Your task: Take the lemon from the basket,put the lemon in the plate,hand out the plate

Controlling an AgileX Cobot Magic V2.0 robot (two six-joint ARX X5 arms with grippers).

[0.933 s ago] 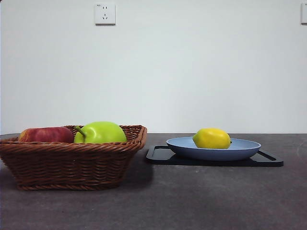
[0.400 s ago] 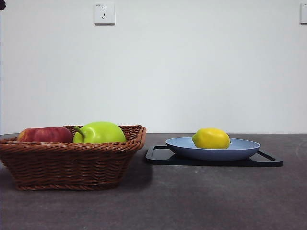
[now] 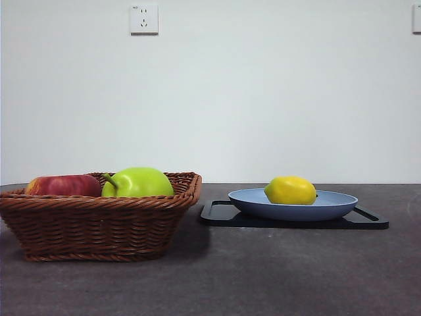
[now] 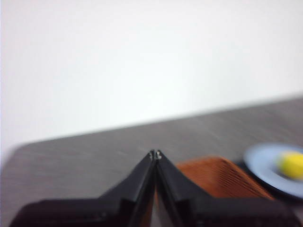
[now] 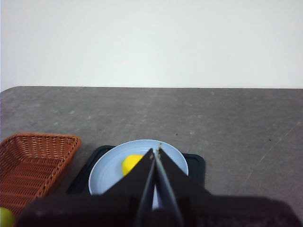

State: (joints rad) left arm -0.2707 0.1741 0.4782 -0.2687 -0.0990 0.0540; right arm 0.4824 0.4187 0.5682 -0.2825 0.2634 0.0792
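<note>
Lemon (image 3: pixel 290 190) placement looks done: the yellow fruit lies inside the plate (image 3: pixel 335 205), toward the side nearer the basket (image 3: pixel 99 227), and the light blue-grey plate itself sits on a flat black tray (image 3: pixel 371 220) on the dark surface (image 3: pixel 263 276). The basket stands just beside the tray and holds a green apple (image 3: pixel 138 182) and a red apple (image 3: pixel 62 185), both untouched.

Judging from this layout, no step is in hand, and the plate is not being handled. Neither arm appears in the front view, so both seem to be held back and high. The right claw (image 5: pixel 156 150) has its jaws pressed together at the tips, holding nothing, and from its wrist view it hangs above and short of the plate, with the lemon visible just past the jaw tips. The left claw (image 4: pixel 155 155) is likewise closed and empty, with the basket's weave beyond it and the plate with its lemon off to one side, blurred.

The right claw is at rest, though it is the one lined up with the plate. To lift the plate, it would need to part its jaws, come down to the raised rim, and pinch it. The rim is thin and shallow, so the grip must be firm, and the plate kept level while lifted off the tray, or the lemon may roll out.
</note>
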